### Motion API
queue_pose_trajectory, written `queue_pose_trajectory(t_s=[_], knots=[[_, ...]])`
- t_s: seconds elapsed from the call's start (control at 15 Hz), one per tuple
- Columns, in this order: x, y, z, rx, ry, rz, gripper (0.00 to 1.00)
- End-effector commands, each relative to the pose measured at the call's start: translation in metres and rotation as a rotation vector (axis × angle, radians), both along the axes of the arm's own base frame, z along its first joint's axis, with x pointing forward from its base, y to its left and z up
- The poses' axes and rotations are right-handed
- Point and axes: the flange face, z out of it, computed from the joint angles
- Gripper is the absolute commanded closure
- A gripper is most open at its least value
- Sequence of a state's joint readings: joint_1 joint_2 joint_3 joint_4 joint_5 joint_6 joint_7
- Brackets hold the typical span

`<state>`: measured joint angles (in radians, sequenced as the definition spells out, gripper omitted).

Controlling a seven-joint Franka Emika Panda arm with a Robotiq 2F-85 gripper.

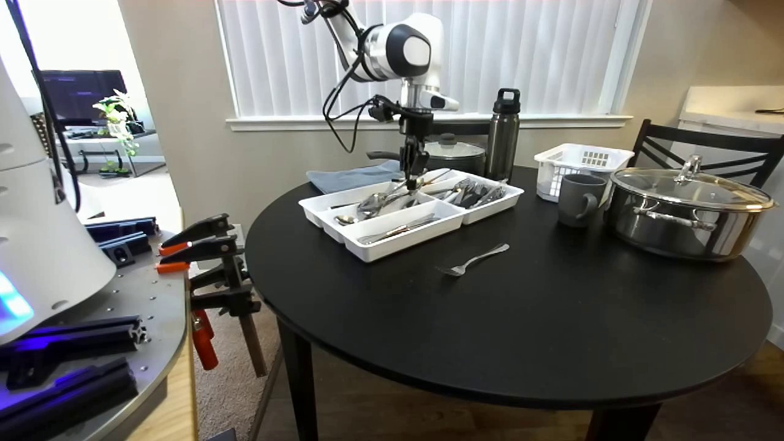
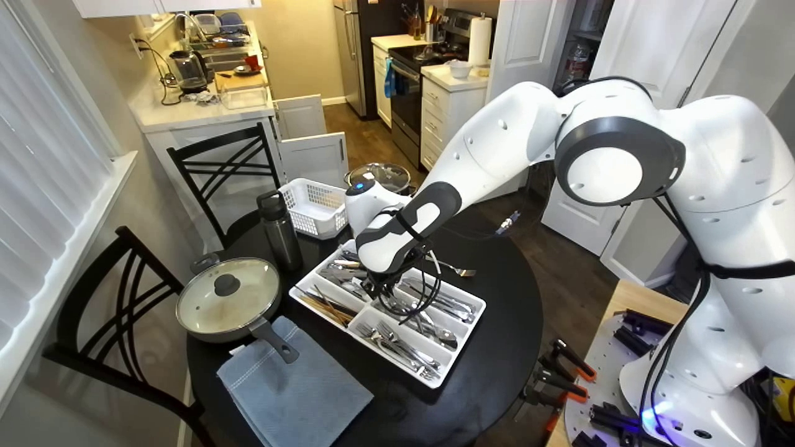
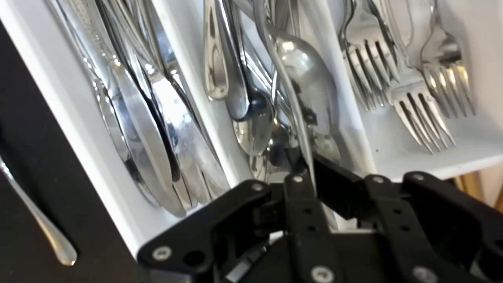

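My gripper [image 1: 412, 182] points down into a white cutlery tray [image 1: 411, 237], over its middle spoon compartment. In the wrist view the fingertips [image 3: 305, 158] are closed around a thin silver utensil [image 3: 301, 129] seen edge-on; whether it is a spoon or a knife cannot be told. A large spoon bowl [image 3: 310, 74] lies just right of it, with more spoons below. Knives [image 3: 137, 114] fill the compartment on the left and forks [image 3: 420, 106] the one on the right. In an exterior view the arm and cables partly hide the fingers above the tray [image 2: 466, 337].
A fork [image 1: 474, 260] lies on the black round table [image 1: 520, 343]. Around the tray stand a blue cloth [image 2: 298, 388], a lidded pan [image 2: 230, 295], a steel bottle [image 1: 502, 138], a white basket [image 1: 582, 158], a grey mug [image 1: 577, 199] and a lidded pot [image 1: 680, 223].
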<state>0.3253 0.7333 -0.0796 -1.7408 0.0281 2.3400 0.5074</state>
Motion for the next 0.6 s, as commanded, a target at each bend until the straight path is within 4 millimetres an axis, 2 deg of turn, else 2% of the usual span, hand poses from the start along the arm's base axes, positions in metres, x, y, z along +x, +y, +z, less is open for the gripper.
queue_pose_trajectory(t_s=[0.0,0.2,0.53], knots=[[-0.004,0.014,0.047,-0.054,-0.044,0.012,0.98],[0.0,0.019,0.059,-0.035,-0.008,0.043,0.98],[0.003,0.01,0.056,0.019,0.111,0.055,0.98]])
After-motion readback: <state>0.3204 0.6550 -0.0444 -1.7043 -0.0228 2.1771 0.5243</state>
